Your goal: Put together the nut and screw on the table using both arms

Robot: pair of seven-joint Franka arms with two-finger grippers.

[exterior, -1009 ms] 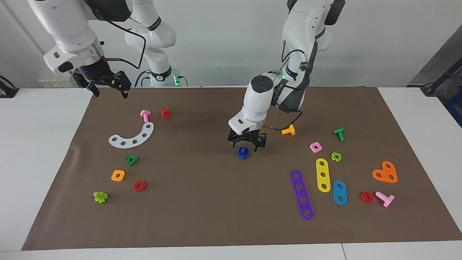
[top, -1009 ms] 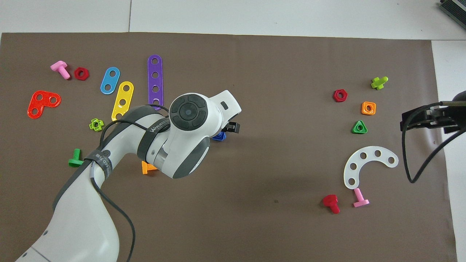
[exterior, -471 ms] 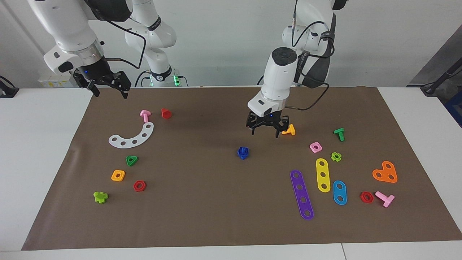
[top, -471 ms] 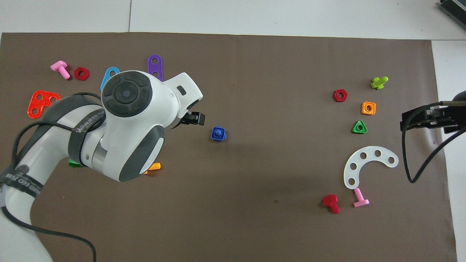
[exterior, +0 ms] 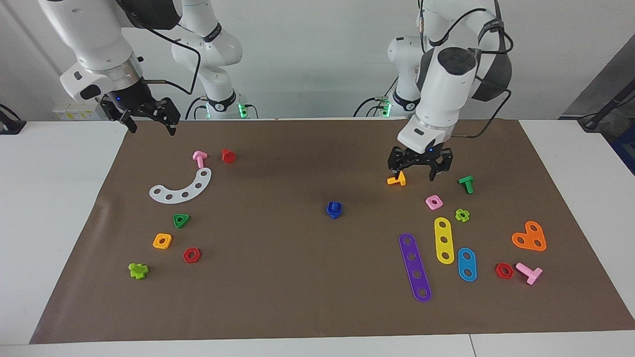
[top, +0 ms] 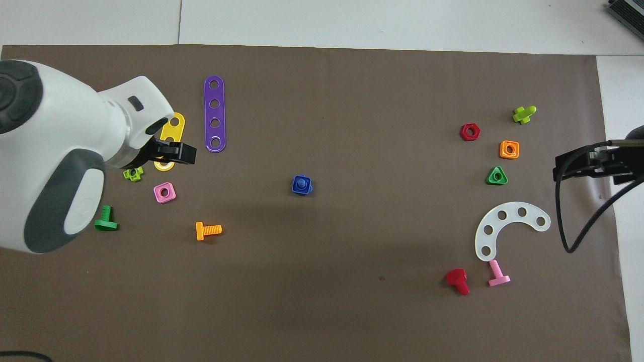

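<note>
The dark-blue nut (exterior: pixel 334 211) lies in the middle of the brown mat (exterior: pixel 278 297) on the table. The dark-blue screw (exterior: pixel 336 204) stands in its centre hole; from overhead the screw (top: pixel 301 183) shows as a round stub inside the nut (top: pixel 307 189). Nothing touches the pair. My left gripper (exterior: pixel 419 172) hangs open and empty over the yellow strip, toward the left arm's end; in the overhead view the left gripper (top: pixel 173 152) is mostly hidden under its white wrist. My right gripper (exterior: pixel 152 130) waits open and empty over the mat's edge at the right arm's end (top: pixel 578 168).
Under the left gripper lie a pink square nut (exterior: pixel 433 202), a green bolt (exterior: pixel 466 184) and purple (exterior: pixel 414 267), yellow and light-blue strips. Toward the right arm's end lie a white curved strip (exterior: pixel 181 187), pink and red bolts, and green, orange and red nuts.
My left gripper has risen off the blue nut and screw, leaving them on the mat, and has swung toward the left arm's end. The right arm has not moved.
</note>
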